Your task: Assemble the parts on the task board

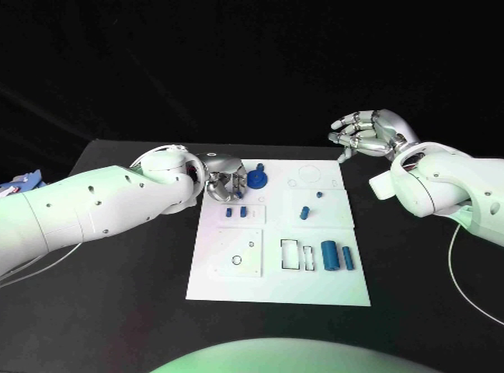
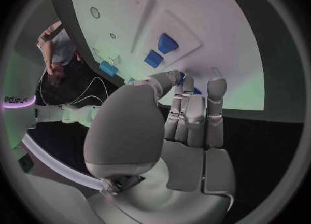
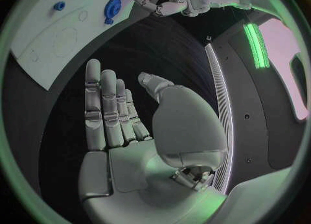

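- The left hand (image 1: 223,180) hangs over the far left corner of the task board (image 1: 279,289), fingers curled downward; in the left wrist view the fingertips (image 2: 215,86) reach toward a small blue piece (image 2: 183,80) mostly hidden behind them, and whether they pinch it cannot be told.
- Just beside that hand, toward the board's middle, a round blue disc part (image 1: 257,180) sits on the board's far strip.
- Nearer the robot from the hand, two short blue pegs (image 1: 236,210) stand side by side on the board's left half.
- Two small blue parts lie right of the board's centre, right of the pegs.
- Two blue cylinders (image 1: 338,255) rest together on the board's right half, next to a rectangular outlined slot (image 1: 289,253).
- The right hand (image 1: 366,132) hovers off the board's far right corner, well apart from it, over the black table (image 1: 117,311); its fingers are close together and loosely bent, holding nothing.
- The right wrist view confirms a bare palm (image 3: 129,156) with straight fingers.
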You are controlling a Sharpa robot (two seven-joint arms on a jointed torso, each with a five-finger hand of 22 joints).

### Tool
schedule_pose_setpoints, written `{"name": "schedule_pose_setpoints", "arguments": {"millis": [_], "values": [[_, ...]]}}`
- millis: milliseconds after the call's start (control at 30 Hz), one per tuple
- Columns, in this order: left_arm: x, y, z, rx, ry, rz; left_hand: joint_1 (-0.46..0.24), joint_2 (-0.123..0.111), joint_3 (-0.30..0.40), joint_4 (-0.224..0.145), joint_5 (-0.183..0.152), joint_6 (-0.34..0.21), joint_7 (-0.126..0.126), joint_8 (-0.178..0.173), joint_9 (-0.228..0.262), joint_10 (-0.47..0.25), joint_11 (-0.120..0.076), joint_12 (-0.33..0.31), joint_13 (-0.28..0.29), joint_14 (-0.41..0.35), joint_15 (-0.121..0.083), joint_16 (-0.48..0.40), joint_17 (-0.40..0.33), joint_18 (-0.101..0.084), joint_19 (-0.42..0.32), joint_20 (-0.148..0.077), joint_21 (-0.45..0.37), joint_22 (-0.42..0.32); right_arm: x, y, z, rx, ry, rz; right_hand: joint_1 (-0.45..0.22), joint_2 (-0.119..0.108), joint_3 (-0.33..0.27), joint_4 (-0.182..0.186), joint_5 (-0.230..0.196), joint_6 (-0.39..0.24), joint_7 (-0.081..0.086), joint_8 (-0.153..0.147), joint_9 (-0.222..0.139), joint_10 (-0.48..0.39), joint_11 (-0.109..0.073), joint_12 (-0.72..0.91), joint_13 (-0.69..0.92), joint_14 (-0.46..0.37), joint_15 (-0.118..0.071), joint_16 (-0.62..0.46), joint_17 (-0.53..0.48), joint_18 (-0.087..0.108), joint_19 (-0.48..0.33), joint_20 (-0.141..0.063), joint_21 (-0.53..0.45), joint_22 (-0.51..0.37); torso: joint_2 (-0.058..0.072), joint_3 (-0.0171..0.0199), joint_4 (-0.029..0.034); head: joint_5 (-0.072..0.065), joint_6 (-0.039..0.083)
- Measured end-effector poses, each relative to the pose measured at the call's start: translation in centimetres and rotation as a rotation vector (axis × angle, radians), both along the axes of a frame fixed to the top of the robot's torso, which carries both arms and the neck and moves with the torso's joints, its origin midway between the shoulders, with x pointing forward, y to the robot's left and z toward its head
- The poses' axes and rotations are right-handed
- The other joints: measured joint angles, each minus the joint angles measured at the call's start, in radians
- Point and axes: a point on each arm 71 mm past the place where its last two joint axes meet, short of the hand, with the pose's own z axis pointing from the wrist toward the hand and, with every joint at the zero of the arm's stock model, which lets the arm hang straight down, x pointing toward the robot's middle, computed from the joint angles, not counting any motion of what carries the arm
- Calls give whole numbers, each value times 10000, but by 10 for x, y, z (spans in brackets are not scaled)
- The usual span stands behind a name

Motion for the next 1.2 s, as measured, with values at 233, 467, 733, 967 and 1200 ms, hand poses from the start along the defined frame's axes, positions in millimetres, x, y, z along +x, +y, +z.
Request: {"name": "schedule_pose_setpoints", "arguments": {"millis": [233, 467, 733, 967, 1200], "values": [[1, -1, -1, 10, 28, 5, 0, 0, 0, 0, -1, 0, 0, 0, 5, 0, 0, -48, 2, 0, 0, 0, -24, 0, 0, 0, 0, -19, 0, 0, 0, 2, -2, 4, 0, 0, 0, 0, 0, 0, 0, 0, 0, 0, 0, 0, 0, 0, 0, 0, 0, 0, 0, 0, 0, 0, 4, 0, -2, -7, -3], [1, -2, -2, -3, 52, 0, 0, 0, 0, 0, -6, -1, 0, 0, 36, 0, 0, -47, 3, 0, 0, 0, -24, 0, 0, 0, 0, -19, 0, 1, 0, 6, -5, 15, 0, 0, 0, 0, 0, 1, -1, 0, 0, 0, 0, 0, 0, 0, 0, 0, 0, 0, 0, 0, 0, 0, 8, 4, -3, -12, -10], [1, -2, -2, 5, 82, 2, -50, -51, 0, 0, -54, -1, 0, -20, 25, 0, 0, -102, 2, 0, 0, 0, -47, 0, 0, 0, 0, -69, 0, 1, 0, 7, -7, 17, 0, 0, 0, 0, 0, 1, -1, 0, 0, 0, 0, 0, 1, 0, 0, 0, 0, 0, 0, 0, 0, 0, 5, 5, 2, -21, -32], [1, -2, -3, 19, 103, 13, -222, -141, -27, 29, -54, -55, 53, -231, 6, 37, 36, -320, 3, 0, 0, 0, -152, -1, -38, 37, -108, -211, 0, 0, 0, 7, -10, 13, 0, 0, 0, 0, 0, 1, -1, 0, 1, 0, 0, 0, 1, 0, 0, 0, 1, 0, 0, 0, 0, 1, -6, 5, 2, -29, -34], [0, -1, -4, 21, 110, 21, -361, -280, -27, 29, -53, -126, 125, -414, -1, -188, 181, -678, -31, -208, 130, -156, -527, -1, -328, 144, -376, -570, 0, 0, 0, 6, -15, 10, 0, 0, 0, 0, 0, 1, -1, 0, 1, 0, 0, 0, 1, 0, 0, 0, 1, 0, 0, 0, 0, 1, -7, -1, 7, -35, -22]]}}
